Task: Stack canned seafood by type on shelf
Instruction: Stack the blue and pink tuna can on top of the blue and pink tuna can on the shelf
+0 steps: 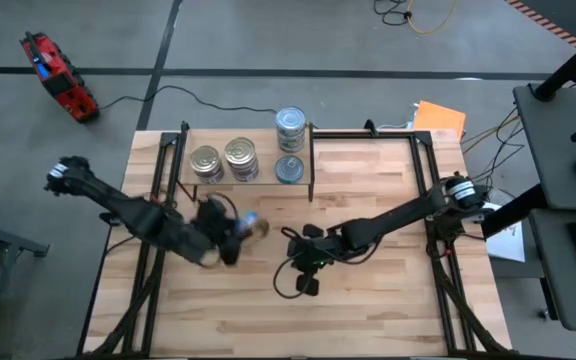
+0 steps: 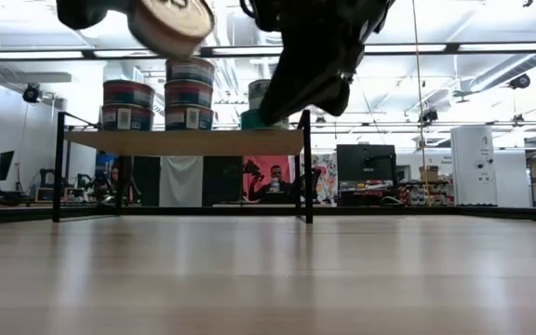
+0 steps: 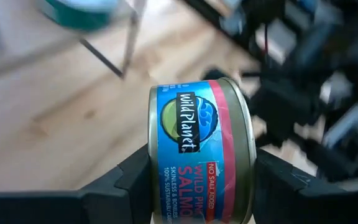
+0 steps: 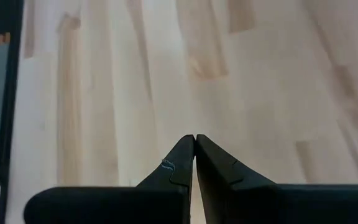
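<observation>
My left gripper [image 1: 240, 232] is shut on a tin [image 1: 254, 227] with a blue and pink salmon label [image 3: 197, 155] and carries it above the table, near the shelf [image 1: 253, 180]. The shelf is a light-wood board in a black frame [image 2: 184, 141]. Two stacks of golden-lidded tins [image 1: 206, 161] [image 1: 241, 155] stand on its left part. Silver-blue tins [image 1: 290, 127] [image 1: 289, 168] stand on its right part. My right gripper [image 1: 306, 272] [image 4: 194, 149] is shut and hovers over bare tabletop at mid-table, touching nothing. My left gripper pinches the tin between its two fingers [image 3: 129, 177], one on each flat end, so the label wall [image 3: 194, 186] faces the wrist camera. The tin lies on its side in the hold, tilted, and is lifted clear of the table [image 2: 170, 23].
The butcher-block tabletop [image 1: 368, 310] shows bare wood in front of and to the right of both grippers. Black frame rails [image 1: 428, 180] run along the table's sides. The right arm [image 2: 314, 56] hangs close beside the carried tin. People and desks show in the room behind.
</observation>
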`<state>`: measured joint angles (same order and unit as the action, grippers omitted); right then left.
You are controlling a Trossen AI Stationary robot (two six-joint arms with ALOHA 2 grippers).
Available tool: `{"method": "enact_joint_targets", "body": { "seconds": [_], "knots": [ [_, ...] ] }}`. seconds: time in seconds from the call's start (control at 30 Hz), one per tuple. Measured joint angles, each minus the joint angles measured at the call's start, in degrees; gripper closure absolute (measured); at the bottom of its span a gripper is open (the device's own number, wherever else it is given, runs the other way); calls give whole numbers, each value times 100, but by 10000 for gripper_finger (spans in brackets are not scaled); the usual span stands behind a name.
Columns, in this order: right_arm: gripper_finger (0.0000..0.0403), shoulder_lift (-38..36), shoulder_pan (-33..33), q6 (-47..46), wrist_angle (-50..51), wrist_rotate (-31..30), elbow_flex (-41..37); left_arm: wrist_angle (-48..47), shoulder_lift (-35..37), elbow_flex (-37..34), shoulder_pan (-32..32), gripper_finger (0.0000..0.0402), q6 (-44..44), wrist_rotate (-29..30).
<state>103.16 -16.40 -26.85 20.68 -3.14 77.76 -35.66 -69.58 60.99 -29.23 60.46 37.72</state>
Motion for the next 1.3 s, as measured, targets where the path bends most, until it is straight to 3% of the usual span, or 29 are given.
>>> {"method": "enact_joint_targets", "body": {
  "seconds": [0.27, 0.53, 0.77, 0.97, 1.3],
  "knots": [
    [394, -423, 297, 174, 641, -305, -10, -205, 1457, 2, 774, 224, 1214, 303],
    [394, -532, 472, 509, 749, -296, -22, -228, 2448, 102, 1622, 224, 1358, 532],
    [394, -526, 484, 957, 764, -270, -26, -645, 2739, 232, 2021, 224, 1609, 1397],
    [394, -523, 607, 1249, 763, -132, -26, -1829, 2775, 225, 2316, 224, 2601, 1277],
    [394, -522, 669, 1390, 758, 35, -28, -2936, 2769, 216, 2363, 224, 3502, 1217]
  ]
}}
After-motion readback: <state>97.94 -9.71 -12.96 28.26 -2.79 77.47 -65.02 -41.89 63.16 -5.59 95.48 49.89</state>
